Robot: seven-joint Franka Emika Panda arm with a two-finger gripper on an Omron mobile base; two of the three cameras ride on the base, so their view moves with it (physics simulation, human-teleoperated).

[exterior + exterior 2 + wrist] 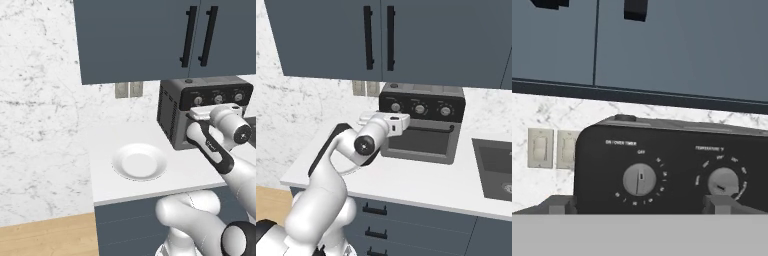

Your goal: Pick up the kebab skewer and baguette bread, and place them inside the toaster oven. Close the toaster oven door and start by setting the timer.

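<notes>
I am looking at a simulated kitchen from a mobile robot parked at the table (421,182). The toaster oven (421,127) stands at the back of the white table, under dark blue wall cabinets (406,40). Its door (418,142) looks shut, upright with the black bar handle across the top. I judge the loading and closing steps done, though I cannot see the kebab skewer or the baguette bread through the glass, so I cannot confirm they are inside. What is left is the timer.

My pincer (640,205) is raised level with the control panel, fingers spread wide and holding nothing. In the hand view the two fingertips (561,204) sit either side of the leftmost knob (639,179), the timer dial, whose pointer is at off. I judge I am lined up but not yet touching it.

Around it: a temperature knob (723,181) just to the right, an empty white plate (139,161) on the table to the oven's left, wall switches (540,147) behind, and a sink (496,167) to the right. Nothing blocks the approach.
</notes>
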